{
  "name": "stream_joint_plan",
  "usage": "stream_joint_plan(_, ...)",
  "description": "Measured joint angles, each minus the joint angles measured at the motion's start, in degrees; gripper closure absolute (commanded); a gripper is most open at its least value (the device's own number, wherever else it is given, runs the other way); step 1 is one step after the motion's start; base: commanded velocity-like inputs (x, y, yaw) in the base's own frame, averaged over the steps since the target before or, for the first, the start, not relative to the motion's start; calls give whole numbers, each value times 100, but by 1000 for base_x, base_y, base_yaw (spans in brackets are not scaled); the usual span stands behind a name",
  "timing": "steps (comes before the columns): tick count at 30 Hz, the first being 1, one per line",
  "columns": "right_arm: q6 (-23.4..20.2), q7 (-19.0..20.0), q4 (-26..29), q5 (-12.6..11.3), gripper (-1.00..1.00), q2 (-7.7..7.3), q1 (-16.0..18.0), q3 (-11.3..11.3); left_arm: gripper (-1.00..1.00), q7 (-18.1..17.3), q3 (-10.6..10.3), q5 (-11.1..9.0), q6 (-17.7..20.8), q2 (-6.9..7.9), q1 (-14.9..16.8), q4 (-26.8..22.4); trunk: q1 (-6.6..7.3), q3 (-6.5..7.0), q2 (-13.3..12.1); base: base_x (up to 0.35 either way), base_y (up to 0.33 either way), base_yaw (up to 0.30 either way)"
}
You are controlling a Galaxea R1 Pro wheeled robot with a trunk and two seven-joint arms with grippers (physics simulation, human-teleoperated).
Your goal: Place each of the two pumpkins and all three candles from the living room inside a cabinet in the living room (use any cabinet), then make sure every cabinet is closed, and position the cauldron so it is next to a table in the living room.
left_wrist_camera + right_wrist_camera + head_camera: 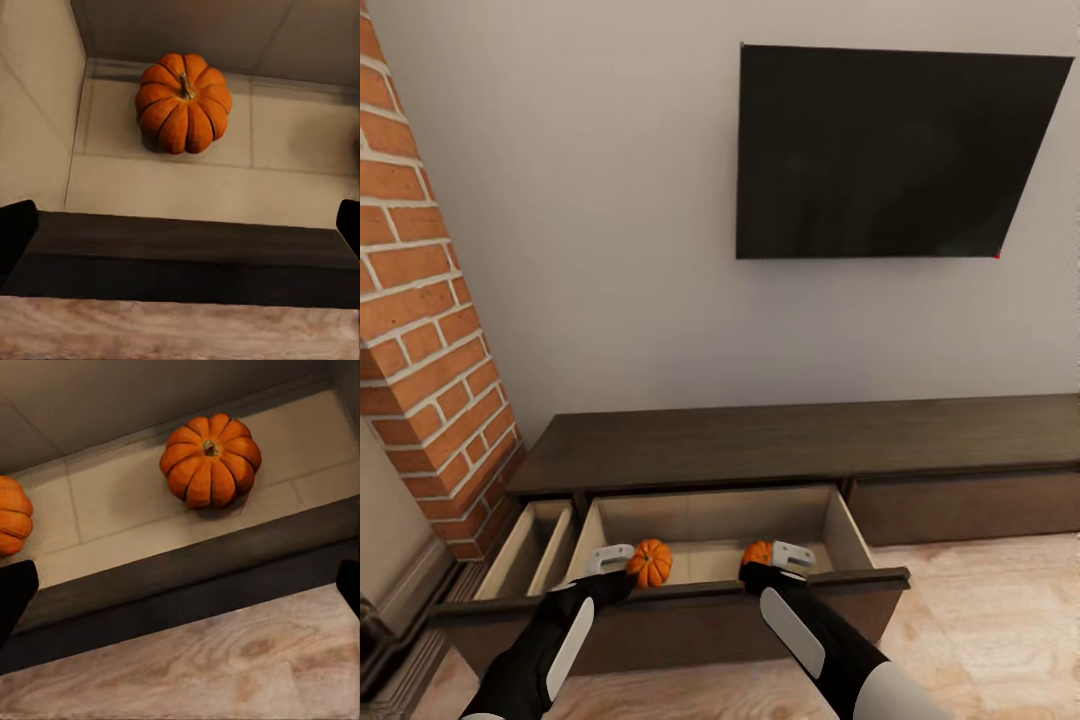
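The dark-brown cabinet (790, 440) has its wide drawer (840, 525) pulled out, showing a pale beige inside. Two orange ribbed pumpkins lie on the drawer floor, one at the left (650, 563) (184, 101) (11, 514), one at the right (758, 552) (211, 459). My left gripper (615, 560) (180, 229) hangs open over the drawer's front edge, short of the left pumpkin. Beside the right pumpkin my right gripper (788, 555) (180, 585) is open too, holding nothing. The candles, cauldron and table are out of view.
A narrower drawer (525, 550) at the cabinet's left end also stands open. A red brick column (420, 330) rises at the left and a black TV (890, 150) hangs on the wall above. Light wood floor (980, 600) lies at the right.
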State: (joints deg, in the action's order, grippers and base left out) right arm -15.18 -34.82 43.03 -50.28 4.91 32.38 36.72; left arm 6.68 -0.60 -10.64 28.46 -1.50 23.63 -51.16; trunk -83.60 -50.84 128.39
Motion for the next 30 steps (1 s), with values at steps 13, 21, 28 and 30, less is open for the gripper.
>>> stream_joint_plan(13,9,49,3,65,-100,1,0,7,-100,-1,-3,0,-2,0,0,1,111,90,-202,-283,27,0)
stream_joint_plan(21,8,127,4,69,-100,-2,1,7,-100,-1,-4,0,-2,0,0,-2,113,90,-202,-134,0,0)
stream_joint_plan(28,8,130,3,68,-100,-2,0,3,-100,6,9,0,-6,0,0,-8,-40,-35,78,-6,0,0)
stream_joint_plan(30,8,130,3,68,-100,-3,0,3,-100,6,14,0,-6,1,0,-8,-83,-71,158,-1,0,0)
